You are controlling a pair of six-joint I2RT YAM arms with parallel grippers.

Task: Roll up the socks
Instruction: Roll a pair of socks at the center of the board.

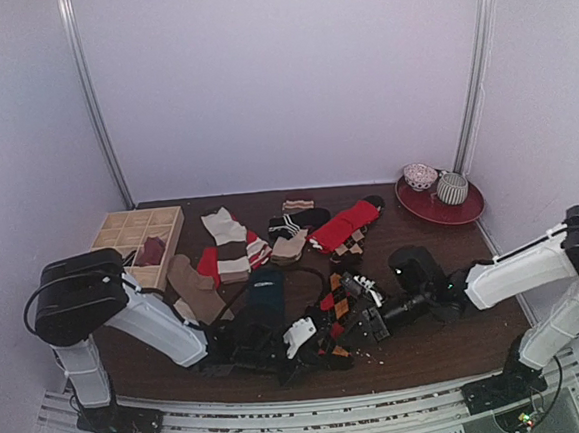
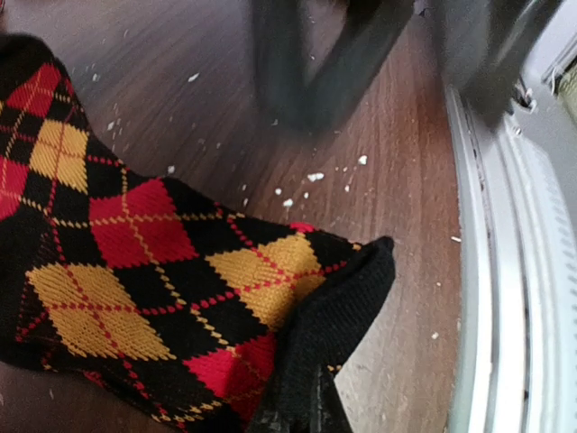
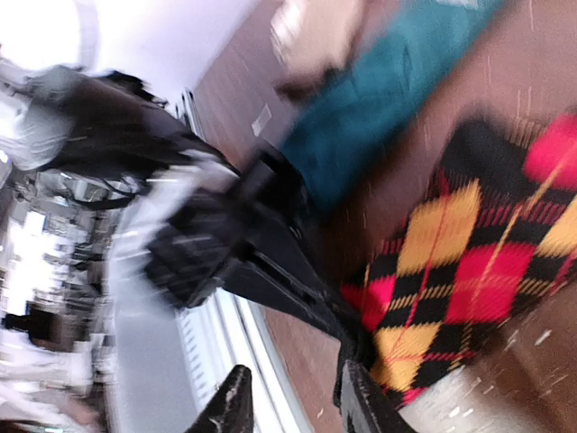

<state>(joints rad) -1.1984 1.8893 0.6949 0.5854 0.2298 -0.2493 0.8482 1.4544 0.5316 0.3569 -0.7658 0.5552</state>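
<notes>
We log the argyle sock (image 1: 335, 305): soft knit, black w/ red + yellow diamonds, on the wood-grain table (image 1: 430, 341) near 6 o'clock, long axis approx 12–6. L gripper (image 2: 302, 415) is pinched tight on its black end, and R gripper (image 3: 293, 397) fingers stand apart just beside it. Plain teal sock (image 1: 267, 294) lies at its 9 o'clock.

top view looks down from high behind the near edge over the whole table (image 1: 435, 345). both wrist views sit close over the argyle sock (image 2: 135, 271) (image 3: 469, 253) (image 1: 334, 298), shared by all.
</notes>
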